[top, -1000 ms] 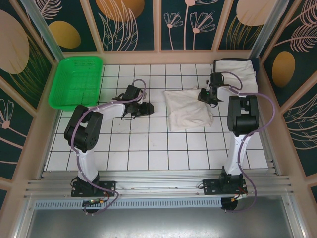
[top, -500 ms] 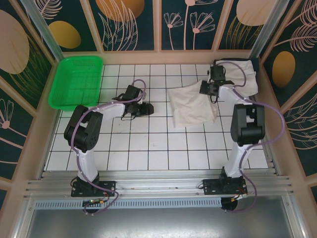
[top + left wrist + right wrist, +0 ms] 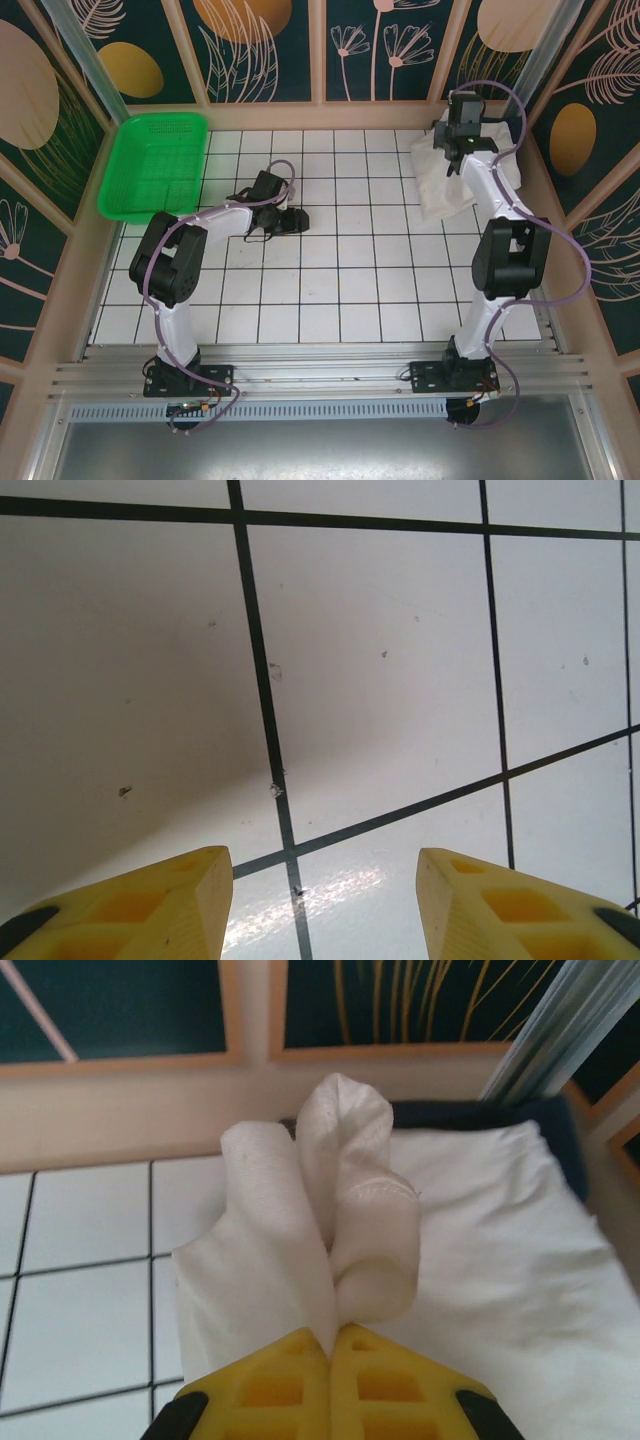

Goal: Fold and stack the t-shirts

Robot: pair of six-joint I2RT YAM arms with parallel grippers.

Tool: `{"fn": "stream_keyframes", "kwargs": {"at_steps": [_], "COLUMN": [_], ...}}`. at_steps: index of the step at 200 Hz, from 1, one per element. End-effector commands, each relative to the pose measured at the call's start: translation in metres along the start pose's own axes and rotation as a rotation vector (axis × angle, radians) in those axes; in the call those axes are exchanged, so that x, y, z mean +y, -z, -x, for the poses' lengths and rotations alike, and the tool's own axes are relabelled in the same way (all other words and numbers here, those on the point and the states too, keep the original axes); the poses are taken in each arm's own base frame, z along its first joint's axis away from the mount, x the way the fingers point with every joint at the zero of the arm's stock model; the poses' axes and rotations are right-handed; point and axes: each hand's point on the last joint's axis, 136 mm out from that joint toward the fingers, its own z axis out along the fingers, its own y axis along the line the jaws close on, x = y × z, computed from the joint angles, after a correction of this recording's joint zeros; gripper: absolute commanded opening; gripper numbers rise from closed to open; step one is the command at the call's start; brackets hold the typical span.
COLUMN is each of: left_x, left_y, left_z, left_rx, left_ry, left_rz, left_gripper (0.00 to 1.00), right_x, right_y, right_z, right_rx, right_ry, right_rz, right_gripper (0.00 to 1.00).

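- On white tiled tabletop [image 3: 300, 290], by leaf-print walls [image 3: 260, 50].
- Hold right tool [image 3: 332, 1335] pinched shut on bunched t-shirt [image 3: 350, 1210]; lower squarely onto stacked t-shirt [image 3: 500, 1260].
- Leave left tool [image 3: 320, 865] parted, empty.

Your white tiled tabletop [image 3: 330, 290], ruled with dark grout lines, carries little. Under your left pincer [image 3: 325, 880] you have bare tile with a few small specks. Well apart from that pincer, off to the left at the far corner, sits the green mesh basket [image 3: 155, 165]. Just beyond your right pincer [image 3: 332, 1335], a folded t-shirt [image 3: 500, 1240] lies flat on a dark pad [image 3: 470, 1115] in the far right corner. The bunched t-shirt [image 3: 300, 1220] pinched in that pincer drapes down towards the tiles beside the pad.
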Motion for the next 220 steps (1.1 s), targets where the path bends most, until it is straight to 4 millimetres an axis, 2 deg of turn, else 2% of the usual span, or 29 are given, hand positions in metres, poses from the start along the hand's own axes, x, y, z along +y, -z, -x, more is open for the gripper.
{"fn": "stream_keyframes", "kwargs": {"at_steps": [1,34,60,79,92,111,134,153,220], "left_x": [-0.005,-0.005,-0.004,-0.004,-0.005,-0.006,-0.007,-0.008,-0.005], "left_y": [0.012,0.011,0.013,0.012,0.012,0.012,0.014,0.014,0.015], "left_z": [0.009,0.011,0.012,0.012,0.012,0.012,0.014,0.015,0.016], "left_rx": [-0.023,-0.017,-0.021,-0.020,-0.019,-0.015,-0.020,-0.021,-0.015], "left_ry": [-0.027,-0.029,-0.033,-0.032,-0.029,-0.031,-0.034,-0.032,-0.033], "left_rz": [0.012,0.017,0.025,0.025,0.015,0.015,0.016,0.012,0.039], "left_gripper": [0.51,0.51,0.51,0.51,0.51,0.51,0.51,0.51,0.51], "right_x": [-0.026,-0.056,-0.069,-0.074,-0.076,-0.073,-0.078,-0.096,-0.152], "right_y": [-0.006,-0.022,-0.017,-0.014,-0.006,0.001,-0.011,-0.028,-0.058], "right_z": [0.038,0.053,0.067,0.063,0.060,0.059,0.047,0.042,0.053], "right_rx": [-0.107,-0.179,-0.252,-0.290,-0.349,-0.448,-0.465,-0.452,-0.485], "right_ry": [-0.027,-0.098,-0.111,-0.122,-0.128,-0.105,-0.077,-0.115,-0.205], "right_rz": [-0.082,-0.136,-0.166,-0.189,-0.197,-0.174,-0.186,-0.183,-0.178], "right_gripper": [0.00,0.00,0.00,0.00,0.00,0.00,0.00,0.00,0.00]}}
